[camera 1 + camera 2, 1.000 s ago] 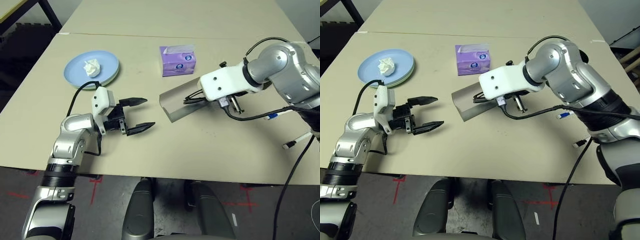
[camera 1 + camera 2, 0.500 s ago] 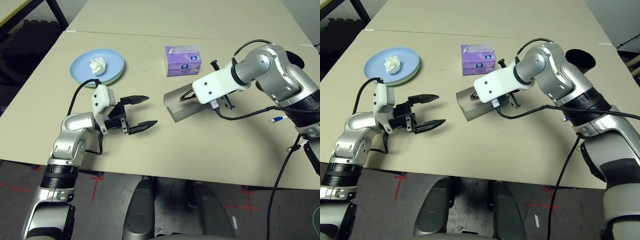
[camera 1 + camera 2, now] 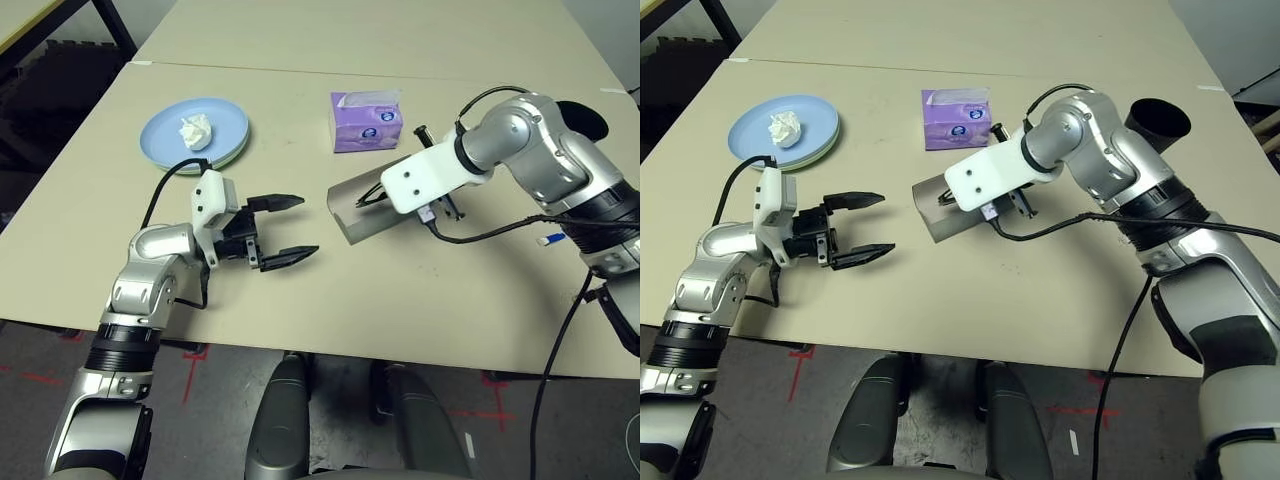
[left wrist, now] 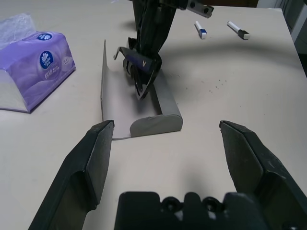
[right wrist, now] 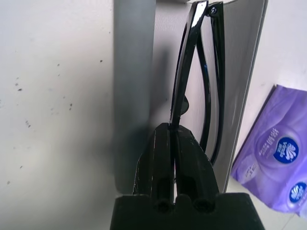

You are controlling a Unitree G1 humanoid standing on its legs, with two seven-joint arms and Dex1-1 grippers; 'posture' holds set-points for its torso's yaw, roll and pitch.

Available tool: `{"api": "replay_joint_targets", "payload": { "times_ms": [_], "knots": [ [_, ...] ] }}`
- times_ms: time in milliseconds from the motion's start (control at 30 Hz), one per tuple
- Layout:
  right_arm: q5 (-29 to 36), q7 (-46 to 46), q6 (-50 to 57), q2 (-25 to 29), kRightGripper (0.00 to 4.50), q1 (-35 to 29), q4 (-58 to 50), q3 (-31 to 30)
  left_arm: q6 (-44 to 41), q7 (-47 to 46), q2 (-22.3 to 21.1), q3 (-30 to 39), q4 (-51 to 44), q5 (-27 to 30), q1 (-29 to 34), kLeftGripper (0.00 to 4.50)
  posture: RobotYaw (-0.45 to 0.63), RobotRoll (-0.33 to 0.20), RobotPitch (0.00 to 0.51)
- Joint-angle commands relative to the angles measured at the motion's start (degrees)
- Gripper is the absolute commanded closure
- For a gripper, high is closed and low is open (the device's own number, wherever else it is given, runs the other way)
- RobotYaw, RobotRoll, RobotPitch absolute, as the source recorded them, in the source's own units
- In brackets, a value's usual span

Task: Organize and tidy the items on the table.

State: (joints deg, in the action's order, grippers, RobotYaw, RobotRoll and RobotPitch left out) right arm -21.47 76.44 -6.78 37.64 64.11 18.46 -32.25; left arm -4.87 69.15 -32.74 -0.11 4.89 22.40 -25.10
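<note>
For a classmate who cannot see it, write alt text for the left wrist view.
The right gripper, shut on the black sunglasses, holds them over the open grey glasses case on the beige table. The left gripper stands open in the foreground, aimed at the case. A purple tissue box sits beside the case, two small pens beyond.

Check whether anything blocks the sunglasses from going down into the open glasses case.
Nothing visible does. The right gripper is shut on the black sunglasses, directly over the open grey glasses case, whose inside is bare. The purple tissue box stands apart, beyond it.
</note>
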Motion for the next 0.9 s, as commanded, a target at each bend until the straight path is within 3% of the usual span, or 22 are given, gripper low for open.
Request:
{"api": "replay_joint_targets", "payload": {
  "times_ms": [33,867,900],
  "knots": [
    [-0.92,0.71,-0.25,-0.68,4.48,-0.3,0.54,-0.12,0.14,0.08,-0.31,-0.33,-1.22,0.15,1.37,0.0,0.3,0.0,0.234],
    [-3.68,8.17,-3.24,-1.3,4.48,2.05,2.13,-0.82,2.32,-1.17,0.83,-0.64,0.07,-0.54,1.32,0.0,0.33,0.0,0.216],
    [-3.95,8.0,-3.43,-1.58,4.19,2.22,2.51,-0.86,2.31,-1.21,0.75,-0.58,0.04,-0.52,1.41,0.0,0.33,0.0,0.216]
  ]
}}
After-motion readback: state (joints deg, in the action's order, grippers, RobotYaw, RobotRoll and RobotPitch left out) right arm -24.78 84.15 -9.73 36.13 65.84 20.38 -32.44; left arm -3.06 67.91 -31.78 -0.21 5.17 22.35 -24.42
